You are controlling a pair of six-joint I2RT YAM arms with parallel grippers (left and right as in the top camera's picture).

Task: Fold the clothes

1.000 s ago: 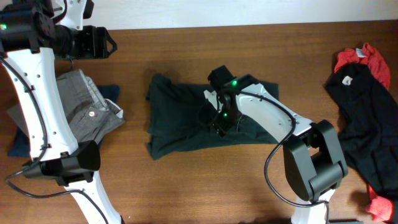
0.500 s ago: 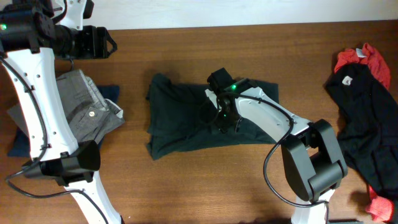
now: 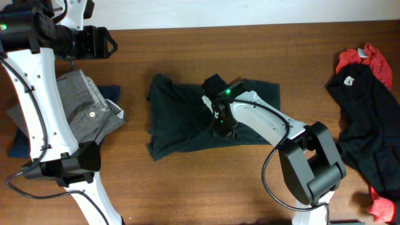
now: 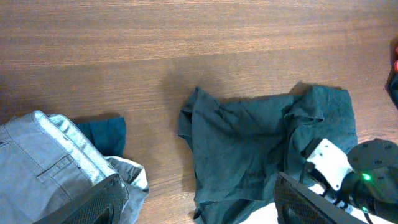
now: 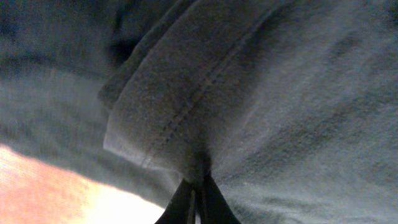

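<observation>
Brown wood desk [image 3: 187,187] carries the shirt [image 3: 175,119] at its middle, long axis left to right. We see the right claw [image 3: 220,128] pinched shut on its hemmed fold near the centre; the left claw [image 3: 105,42] stands wide, well apart at the back corner.

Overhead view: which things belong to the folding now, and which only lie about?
In the job: dark green T-shirt, pinched by the shut right end effector.
Lying about: grey garment, navy cloth, black garment, red garment, open left end effector.
</observation>
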